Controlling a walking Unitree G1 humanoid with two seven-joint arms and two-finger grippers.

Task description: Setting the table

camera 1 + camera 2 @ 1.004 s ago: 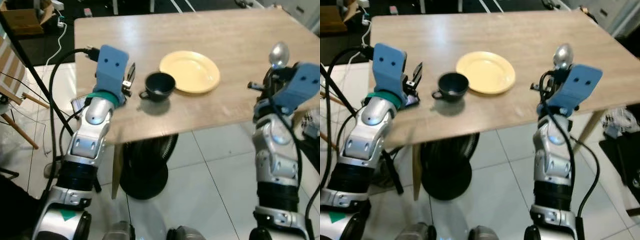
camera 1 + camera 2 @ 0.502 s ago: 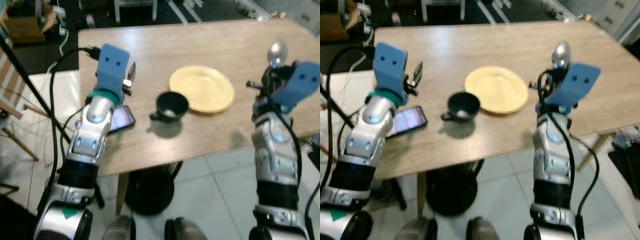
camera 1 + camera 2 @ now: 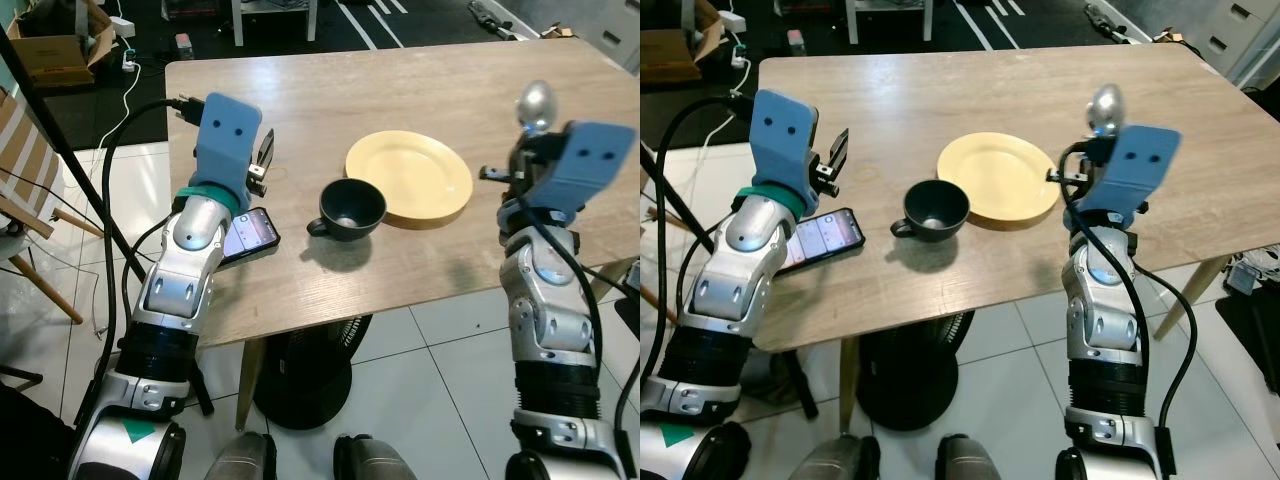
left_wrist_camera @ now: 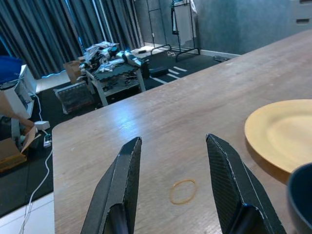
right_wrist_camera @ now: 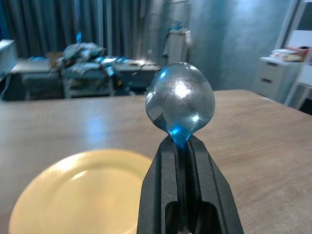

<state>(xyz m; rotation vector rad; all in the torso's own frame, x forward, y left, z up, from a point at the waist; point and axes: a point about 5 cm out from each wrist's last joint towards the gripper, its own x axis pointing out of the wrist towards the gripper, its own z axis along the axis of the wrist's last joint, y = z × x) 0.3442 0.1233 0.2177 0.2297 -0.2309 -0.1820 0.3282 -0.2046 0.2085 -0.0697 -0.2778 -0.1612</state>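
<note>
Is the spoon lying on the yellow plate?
No, the spoon is held up in the air, pinched between the right gripper's fingers, and the yellow plate has nothing on it.

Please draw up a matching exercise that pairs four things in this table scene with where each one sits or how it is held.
Things:
1. spoon
2. dark cup
3. yellow plate
4. phone

Places or states:
A. lying flat near the table's left edge, screen lit
B. clamped upright in the right gripper, bowl end up
C. on the wooden table between the cup and the right arm
D. standing just left of the plate, handle towards the phone

Pairs: 1-B, 2-D, 3-C, 4-A

The left gripper hovers open above the table, holding nothing.
</note>
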